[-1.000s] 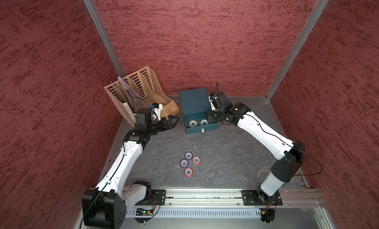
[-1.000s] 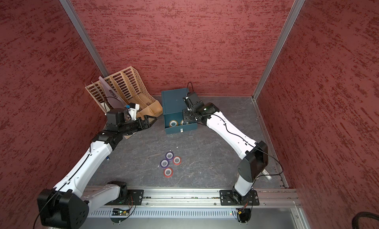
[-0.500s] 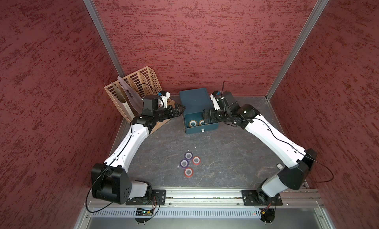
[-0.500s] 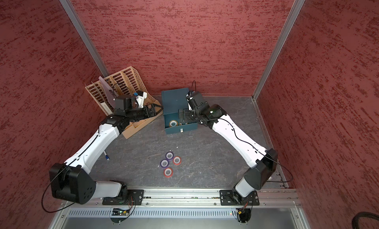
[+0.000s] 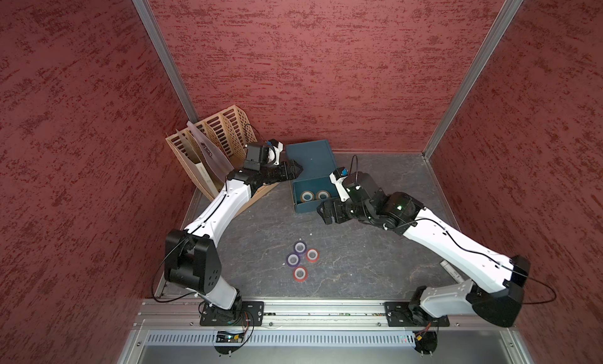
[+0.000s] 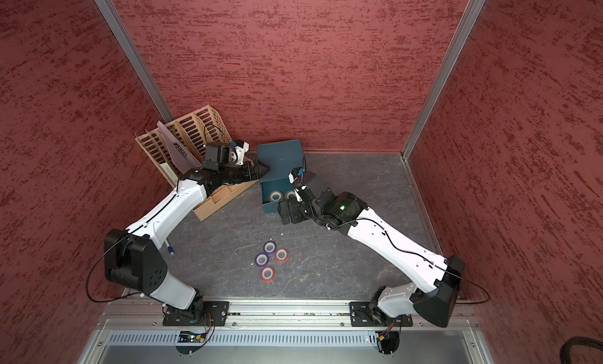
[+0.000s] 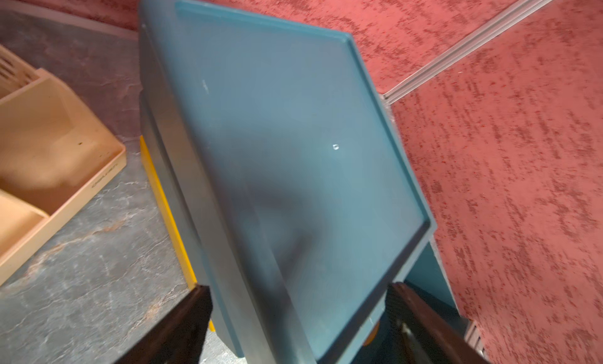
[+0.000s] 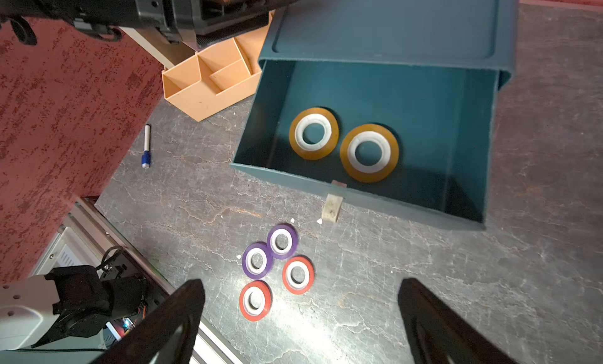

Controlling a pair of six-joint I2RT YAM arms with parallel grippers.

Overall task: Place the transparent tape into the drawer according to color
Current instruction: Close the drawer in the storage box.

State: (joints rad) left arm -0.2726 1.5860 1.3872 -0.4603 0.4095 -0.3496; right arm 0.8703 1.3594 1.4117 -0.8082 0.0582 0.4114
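The two orange-yellow rolls [image 8: 313,133] lie flat, just beside each other, in the open drawer [image 8: 391,203]. The purple rolls [image 8: 282,241] and red rolls [image 8: 255,301] sit clustered on the tabletop [image 8: 440,280] in front of it. The right end effector [image 5: 327,212] hangs by the drawer front, spread wide and empty. We judge it should drop onto an outer red roll, keeping clear of the neighbours. The left end effector [image 5: 294,170] straddles the blue cabinet [image 7: 277,134] at its top corner with jaws apart; we cannot tell whether it presses. On the grey marbled surface lie a marker [image 8: 146,146] and a beige organiser [image 8: 212,85], with red textured walls [image 5: 310,68] around.

Red textured walls [image 5: 326,68], grey marbled floor [image 5: 359,264]
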